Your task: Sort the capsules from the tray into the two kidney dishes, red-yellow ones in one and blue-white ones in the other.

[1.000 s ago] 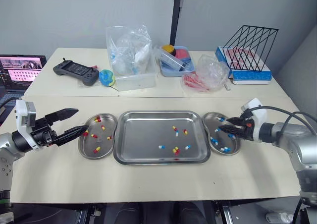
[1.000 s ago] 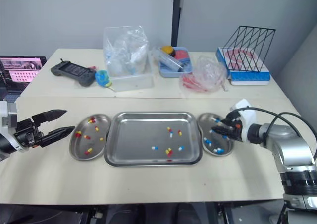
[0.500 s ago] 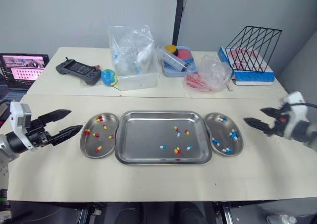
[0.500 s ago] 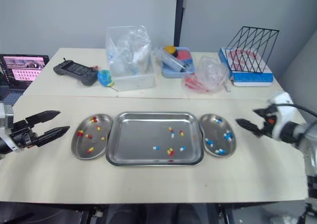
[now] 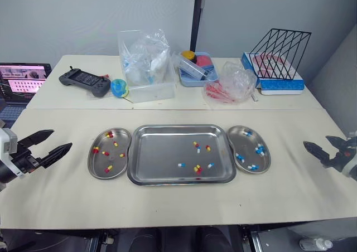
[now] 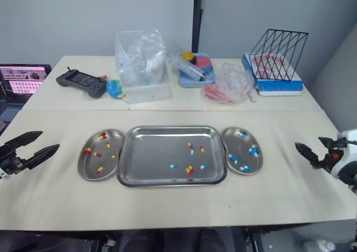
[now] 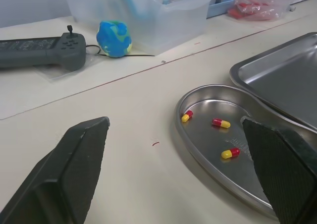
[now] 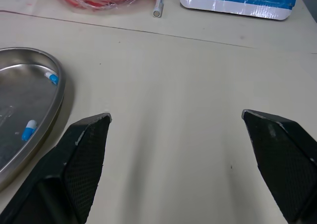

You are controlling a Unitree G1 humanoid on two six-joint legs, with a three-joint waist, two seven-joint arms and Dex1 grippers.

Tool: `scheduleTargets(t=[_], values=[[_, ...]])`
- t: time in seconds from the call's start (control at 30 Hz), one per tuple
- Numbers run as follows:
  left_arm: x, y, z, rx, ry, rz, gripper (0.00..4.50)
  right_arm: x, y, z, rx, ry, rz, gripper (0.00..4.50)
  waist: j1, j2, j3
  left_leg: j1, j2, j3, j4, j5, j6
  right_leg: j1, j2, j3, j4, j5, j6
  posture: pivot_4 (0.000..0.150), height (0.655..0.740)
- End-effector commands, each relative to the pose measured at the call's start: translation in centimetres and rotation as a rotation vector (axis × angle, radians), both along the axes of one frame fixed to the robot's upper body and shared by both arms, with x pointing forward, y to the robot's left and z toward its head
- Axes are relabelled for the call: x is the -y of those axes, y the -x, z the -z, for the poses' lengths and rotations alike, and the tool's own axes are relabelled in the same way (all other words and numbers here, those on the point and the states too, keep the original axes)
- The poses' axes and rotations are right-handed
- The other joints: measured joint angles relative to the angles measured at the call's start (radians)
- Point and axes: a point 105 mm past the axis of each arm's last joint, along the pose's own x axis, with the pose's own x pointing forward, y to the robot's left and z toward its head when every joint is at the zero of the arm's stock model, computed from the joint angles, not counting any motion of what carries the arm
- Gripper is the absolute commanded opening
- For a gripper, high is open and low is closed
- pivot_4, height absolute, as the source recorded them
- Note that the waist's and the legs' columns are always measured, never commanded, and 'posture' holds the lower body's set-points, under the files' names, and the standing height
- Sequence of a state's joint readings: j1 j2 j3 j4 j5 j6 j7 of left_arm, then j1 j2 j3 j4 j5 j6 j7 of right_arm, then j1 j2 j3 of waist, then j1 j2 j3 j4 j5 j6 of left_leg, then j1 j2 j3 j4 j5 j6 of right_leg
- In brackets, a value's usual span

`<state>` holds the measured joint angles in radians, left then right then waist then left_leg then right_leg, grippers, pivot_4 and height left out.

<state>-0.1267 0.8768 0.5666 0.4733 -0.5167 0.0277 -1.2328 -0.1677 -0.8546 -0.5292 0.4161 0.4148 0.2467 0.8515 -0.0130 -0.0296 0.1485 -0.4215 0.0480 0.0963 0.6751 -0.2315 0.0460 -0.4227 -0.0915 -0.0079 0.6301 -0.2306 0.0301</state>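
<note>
Central steel tray (image 5: 162, 151) on a beige table (image 5: 167, 202), in mid-frame of the head view, carrying seven unsorted capsules (image 5: 198, 168) in its right half. The left kidney dish (image 5: 100, 161) abuts the tray's left edge and contains red-yellow capsules (image 5: 106, 153); the right kidney dish (image 5: 249, 141) abuts its right edge and contains blue-white capsules (image 5: 259, 149). The left gripper (image 5: 62, 139), at the far left edge, and the right gripper (image 5: 316, 141), at the far right edge, both have fingers spread apart and empty, well clear of the dishes. Upper left: game controller (image 5: 85, 81).
</note>
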Motion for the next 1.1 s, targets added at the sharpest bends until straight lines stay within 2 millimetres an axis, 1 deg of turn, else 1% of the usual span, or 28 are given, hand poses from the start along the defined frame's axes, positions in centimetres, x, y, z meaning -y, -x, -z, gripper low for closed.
scheduleTargets(t=[0.03,0.3,0.5,0.57,0.63,0.7,0.8,0.87,0.9,0.93,0.97,1.0,1.03,1.1], values=[[-0.3,-0.1,-1.4,0.039,-0.037,0.002,4.50,0.6,0.1,-2.2,0.078,0.024,0.018,4.47,0.000,0.000,0.000,0.000,0.000,0.000,0.000,0.000,0.000,0.000,0.000,0.000,0.000,0.000,0.000,0.150,0.7400],[-0.4,-0.1,-1.6,0.038,-0.040,0.004,4.50,0.2,-0.2,-2.5,0.079,0.026,0.004,4.47,0.001,0.000,0.000,0.000,0.000,0.000,0.000,0.000,0.000,0.000,0.000,0.000,0.000,0.000,0.000,0.150,0.7400],[-0.2,-0.2,-2.1,0.041,-0.027,0.021,4.50,0.1,-0.4,-2.4,0.060,0.019,0.006,4.47,0.001,0.000,0.000,0.000,0.000,0.000,0.000,0.000,0.000,0.000,0.000,0.000,0.000,0.000,0.000,0.150,0.7400],[0.7,-0.3,-2.4,0.036,-0.022,0.062,4.50,-0.2,-0.3,-2.7,0.056,0.012,-0.014,4.47,0.002,0.000,0.000,0.000,0.000,0.000,0.000,0.000,0.000,0.000,0.000,0.000,0.000,0.000,0.000,0.150,0.7400],[2.1,-0.4,-2.3,0.016,-0.055,0.131,4.50,-1.3,0.1,-2.9,0.042,0.013,-0.088,4.47,0.003,0.000,0.000,0.000,0.000,0.000,0.000,0.000,0.000,0.000,-0.001,0.000,0.000,0.000,0.000,0.150,0.7400],[3.2,-0.7,-2.6,0.017,-0.050,0.175,4.50,-2.3,0.4,-3.2,0.036,-0.010,-0.136,4.47,0.005,0.000,0.000,0.000,0.000,0.000,0.000,0.000,0.000,0.001,-0.001,0.000,0.000,0.000,0.000,0.150,0.7400],[4.3,-1.2,-3.1,0.027,-0.049,0.219,4.50,-3.4,0.9,-3.7,0.037,-0.030,-0.187,4.47,0.004,0.000,0.000,0.000,0.000,-0.001,0.000,0.000,0.000,0.001,0.000,0.000,0.000,0.000,0.000,0.150,0.7400],[4.6,-1.3,-3.3,0.030,-0.037,0.228,4.50,-4.1,1.1,-3.9,0.037,-0.040,-0.215,4.47,0.004,0.000,0.000,0.000,0.000,-0.001,0.001,0.000,0.000,0.001,0.000,0.000,0.000,0.000,0.000,0.150,0.7400],[4.7,-1.4,-3.5,0.029,-0.037,0.235,4.50,-4.9,1.4,-4.1,0.030,-0.055,-0.254,4.47,0.004,0.000,0.000,0.000,0.000,-0.001,0.001,0.000,0.000,0.001,0.000,0.000,0.000,0.000,0.000,0.150,0.7400],[4.9,-1.4,-3.5,0.025,-0.040,0.244,4.50,-7.0,1.9,-4.3,-0.004,-0.043,-0.362,4.47,0.003,0.000,0.000,0.000,0.000,-0.001,0.000,0.000,0.000,0.001,0.000,0.000,0.000,0.000,0.000,0.150,0.7400],[4.9,-1.4,-3.6,0.023,-0.042,0.250,4.50,-8.6,2.4,-4.3,-0.032,-0.035,-0.442,4.47,0.003,0.001,0.000,0.000,0.000,-0.001,0.000,0.000,0.000,0.000,0.000,0.000,0.000,0.000,0.000,0.150,0.7400],[5.0,-1.4,-3.6,0.021,-0.044,0.253,4.50,-9.6,2.7,-4.2,-0.053,-0.030,-0.490,4.47,0.003,0.001,0.000,0.000,0.000,-0.001,0.000,0.000,0.000,0.000,0.000,0.000,0.001,0.000,0.000,0.150,0.7400],[4.8,-1.3,-3.5,0.014,-0.041,0.256,4.50,-11.3,2.7,-4.2,-0.079,-0.018,-0.563,4.47,0.002,0.001,0.000,0.000,0.000,-0.001,0.000,0.000,0.000,0.000,0.001,0.000,0.001,0.000,0.000,0.150,0.7400],[4.7,-1.1,-3.4,0.006,-0.036,0.259,4.50,-13.3,2.5,-4.1,-0.110,0.002,-0.640,4.47,-0.004,0.001,0.000,0.000,0.001,-0.001,0.001,0.000,0.000,0.001,0.001,0.000,0.001,0.000,0.000,0.150,0.7400]])
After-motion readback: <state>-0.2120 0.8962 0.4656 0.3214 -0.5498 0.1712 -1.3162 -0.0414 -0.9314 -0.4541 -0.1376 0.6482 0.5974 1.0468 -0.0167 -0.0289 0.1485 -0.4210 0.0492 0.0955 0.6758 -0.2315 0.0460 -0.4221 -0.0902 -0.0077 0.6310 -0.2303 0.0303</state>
